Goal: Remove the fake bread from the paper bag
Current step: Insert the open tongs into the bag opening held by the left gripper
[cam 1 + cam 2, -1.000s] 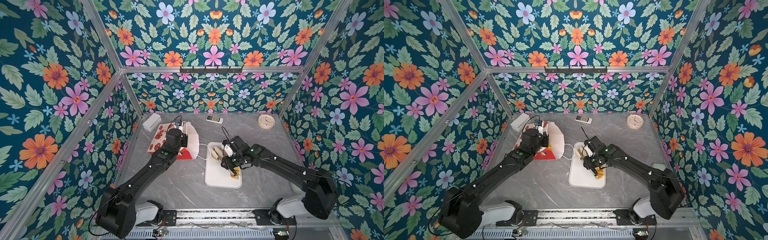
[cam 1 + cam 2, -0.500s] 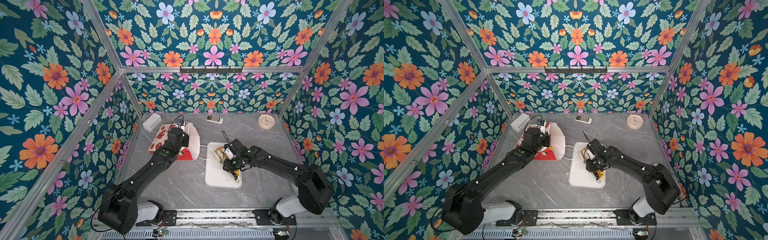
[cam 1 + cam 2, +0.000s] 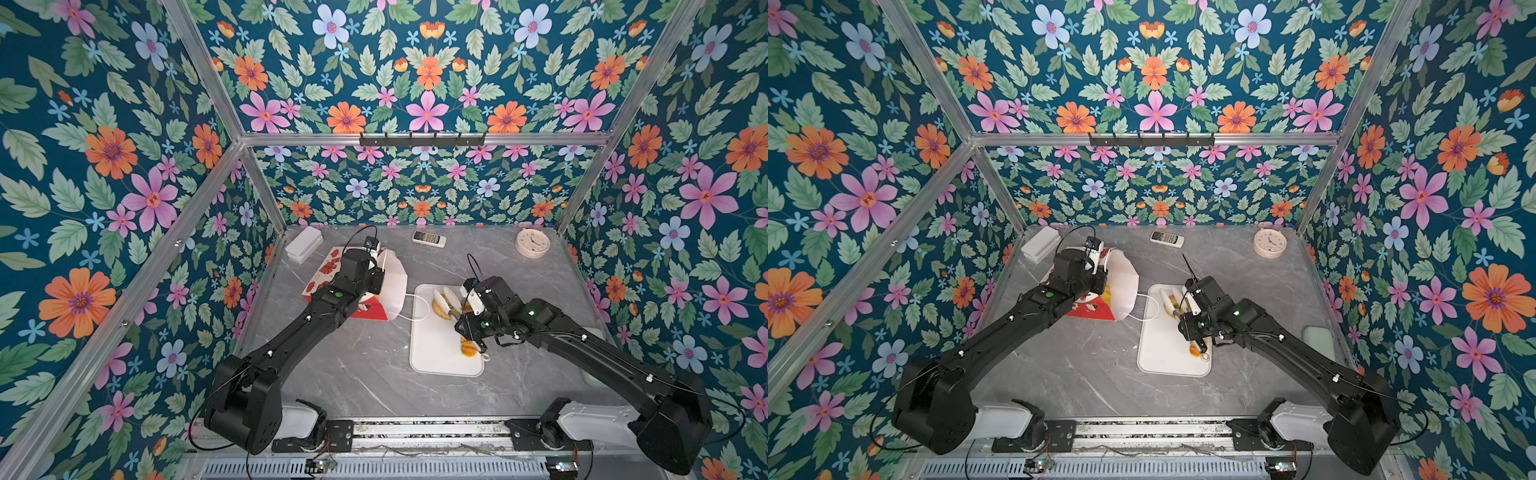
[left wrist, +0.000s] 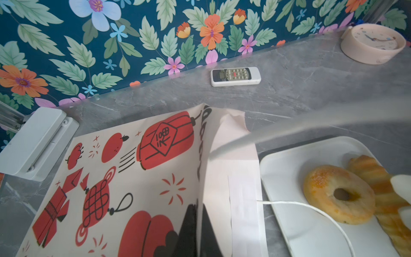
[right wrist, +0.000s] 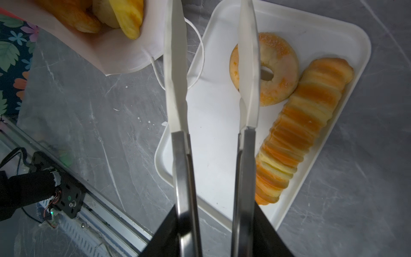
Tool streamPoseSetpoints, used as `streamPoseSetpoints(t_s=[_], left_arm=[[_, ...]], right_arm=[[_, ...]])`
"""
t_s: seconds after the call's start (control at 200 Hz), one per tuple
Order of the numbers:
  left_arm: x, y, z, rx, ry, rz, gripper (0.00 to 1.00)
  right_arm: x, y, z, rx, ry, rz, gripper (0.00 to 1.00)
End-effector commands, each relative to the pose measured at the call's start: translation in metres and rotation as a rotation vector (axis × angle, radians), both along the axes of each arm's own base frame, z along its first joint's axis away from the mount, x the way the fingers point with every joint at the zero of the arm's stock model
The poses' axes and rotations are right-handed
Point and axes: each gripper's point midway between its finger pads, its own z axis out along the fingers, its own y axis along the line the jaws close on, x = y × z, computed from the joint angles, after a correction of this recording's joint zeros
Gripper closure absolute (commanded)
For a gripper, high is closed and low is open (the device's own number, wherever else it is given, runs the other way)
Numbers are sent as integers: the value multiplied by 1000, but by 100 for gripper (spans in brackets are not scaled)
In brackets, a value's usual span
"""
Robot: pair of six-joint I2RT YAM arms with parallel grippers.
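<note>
**Top views.** White tray (image 3: pixel 432 357) lies mid-desk (image 3: pixel 353 374).
- Paper bag (image 3: pixel 392 286) lies on its side just left of the tray, mouth facing it. One cord handle (image 3: pixel 419 309) loops onto the tray's left edge.
- Left gripper (image 3: pixel 376 277) is at the bag's mouth, jaws together on the upper lip of the paper, holding it raised.
- Yellow fake bread (image 3: pixel 1106 296) shows inside the mouth in a top view.
- Right gripper (image 3: pixel 464 323) is over the tray, clamped on the handles of tongs (image 3: pixel 446 299). The white tips stand apart above a ring bagel (image 3: pixel 436 309) at the tray's far end.
- One end of a ridged loaf (image 3: pixel 468 348) shows on the tray's right side, under the arm.
- Behind the tray, by the back wall, are a remote (image 3: pixel 429 238) and a clock (image 3: pixel 532 243). A white box (image 3: pixel 305 245) sits far left.

**Left wrist.**
- The bag's panel is printed with red lanterns and knots, and its white edge lies just beside the tray rim.
- The tray holds the bagel (image 4: pixel 338 193) and the loaf (image 4: pixel 378 178), touching side by side.
- The cord crosses the tray in front of the bagel.
- A dark gripper finger presses the bag's fold; the pinch itself is cut off by the frame.

**Right wrist.**
- The tong arms are spread with nothing between them. One tip is over the cord and the tray rim, the other across the bagel.
- The tray holds two pieces only.
- The bag mouth is beside the tray, with several golden pieces still inside (image 5: pixel 124 13).
</note>
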Motion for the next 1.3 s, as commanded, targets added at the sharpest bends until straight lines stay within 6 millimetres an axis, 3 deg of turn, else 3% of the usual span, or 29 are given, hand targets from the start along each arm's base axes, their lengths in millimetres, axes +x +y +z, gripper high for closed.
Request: streamPoseSetpoints(t_s=[0.0,0.21,0.405,0.705,0.875,0.89,0.935,1.295], left_arm=[[-4,-11,3,18,-6,-84,100],[-9,-21,0,96,3,-160,100],[-12,-32,6,137,-27,-242,100],[-16,-34,-1,192,-32,-283,100],[-16,-34,5,178,-65,-278,100],[-16,-34,5,179,-67,-276,100],[-16,-33,6,181,-71,-272,100],[-17,-33,11,168,-88,-265,100]], right_arm=[[-3,23,16,119,-7,70,54],[0,72,20,227,-17,187,54],[10,105,3,263,5,224,54],[38,110,-13,177,-2,152,52],[48,112,-27,98,24,147,51],[50,113,-38,80,45,144,51],[52,114,-43,69,52,139,51],[65,128,-52,68,89,138,51]])
